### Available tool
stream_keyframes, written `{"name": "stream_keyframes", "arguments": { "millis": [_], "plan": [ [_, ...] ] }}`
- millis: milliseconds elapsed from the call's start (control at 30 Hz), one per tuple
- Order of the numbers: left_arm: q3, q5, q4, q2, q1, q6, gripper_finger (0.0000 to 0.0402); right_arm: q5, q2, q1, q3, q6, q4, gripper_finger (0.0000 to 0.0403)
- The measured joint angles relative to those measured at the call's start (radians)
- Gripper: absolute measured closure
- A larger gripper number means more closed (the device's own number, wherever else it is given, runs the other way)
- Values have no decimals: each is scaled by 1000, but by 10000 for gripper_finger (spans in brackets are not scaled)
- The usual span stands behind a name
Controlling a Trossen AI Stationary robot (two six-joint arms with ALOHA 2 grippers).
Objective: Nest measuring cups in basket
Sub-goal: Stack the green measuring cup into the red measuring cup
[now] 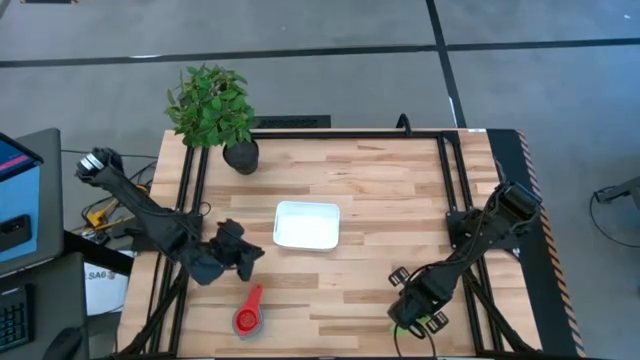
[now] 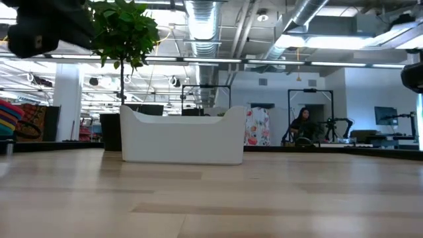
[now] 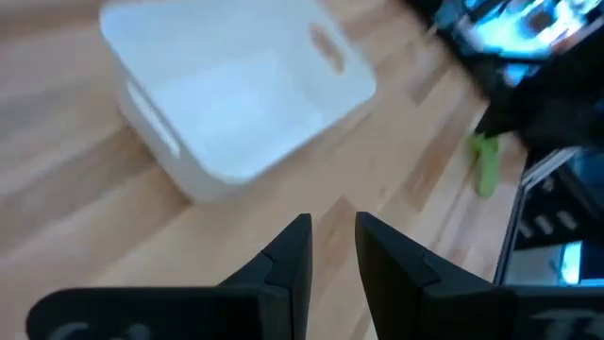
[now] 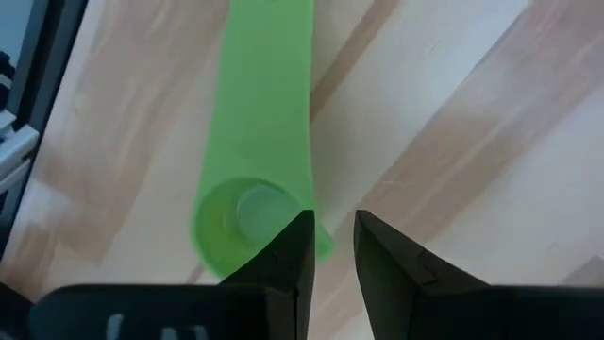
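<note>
— Where did the left hand (image 3: 332, 247) stand, and was it carrying anything?

— It hung over the desk (image 1: 380, 190) on the left side, just short of the basket (image 1: 307, 225). Its two dark fingers (image 3: 288, 260) stood a narrow slit apart, and nothing sat between them; bare wood showed through the gap. It touched nothing.

— And the right hand (image 4: 332, 247)?

— That one was low at the near right corner of the desk, right above the green measuring cup (image 4: 260, 161). Its fingers were likewise only a little apart. One fingertip overlapped the cup's rim in the wrist view, but the cup lay flat on the wood beside the gap, not inside it. Whether the tip actually touched the cup I could not tell.

— Where were the other cups?

— A red measuring cup (image 1: 248, 316) lay on the desk in front of the left hand, near the front edge, with something grey around its bowl. The basket sat near the middle of the desk, upright, and its white floor looked bare.

— Anything else on the desk?

— A potted plant (image 1: 213, 108) at the far left corner, well apart from the basket.
</note>
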Motion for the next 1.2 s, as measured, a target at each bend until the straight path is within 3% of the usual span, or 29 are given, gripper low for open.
{"name": "stream_keyframes", "arguments": {
  "millis": [367,967,1200],
  "plan": [
    [0,-172,39,-151,0,170,331,-7,0,5,-50,56,59,302],
    [0,-175,28,-153,0,187,331,-108,-3,20,-5,136,-8,302],
    [0,-175,26,-153,0,187,331,-29,1,41,-23,173,10,302]
  ]
}}
